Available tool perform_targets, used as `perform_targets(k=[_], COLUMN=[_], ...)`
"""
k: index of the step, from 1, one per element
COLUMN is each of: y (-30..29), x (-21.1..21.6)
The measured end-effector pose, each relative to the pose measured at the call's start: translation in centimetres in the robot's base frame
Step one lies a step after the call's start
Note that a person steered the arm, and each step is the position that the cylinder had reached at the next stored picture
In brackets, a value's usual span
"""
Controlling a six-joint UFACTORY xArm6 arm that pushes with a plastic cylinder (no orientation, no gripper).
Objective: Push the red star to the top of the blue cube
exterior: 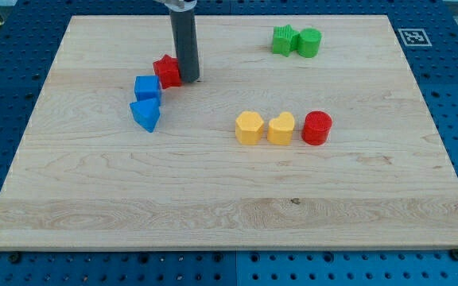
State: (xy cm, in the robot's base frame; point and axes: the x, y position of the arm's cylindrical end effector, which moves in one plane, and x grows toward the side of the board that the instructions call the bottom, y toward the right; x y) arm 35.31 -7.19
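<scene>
The red star [167, 71] lies at the upper left of the wooden board, touching the upper right corner of the blue cube [147, 87]. My tip [189, 79] stands right against the star's right side. The dark rod rises from it to the view's top edge. A blue triangular block [145, 114] sits just below the cube, touching it.
A yellow hexagon [249, 127], a yellow heart [281, 128] and a red cylinder [317, 127] stand in a row at the board's middle. A green star [284, 40] and a green cylinder [309, 42] sit at the upper right. The wooden board [229, 206] lies on a blue perforated table.
</scene>
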Motion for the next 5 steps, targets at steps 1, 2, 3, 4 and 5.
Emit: perform_targets(k=[1, 2, 3, 4, 5], y=[0.0, -0.3, -2.0, -3.3, -3.1], x=[0.1, 0.1, 0.1, -0.6, -0.8])
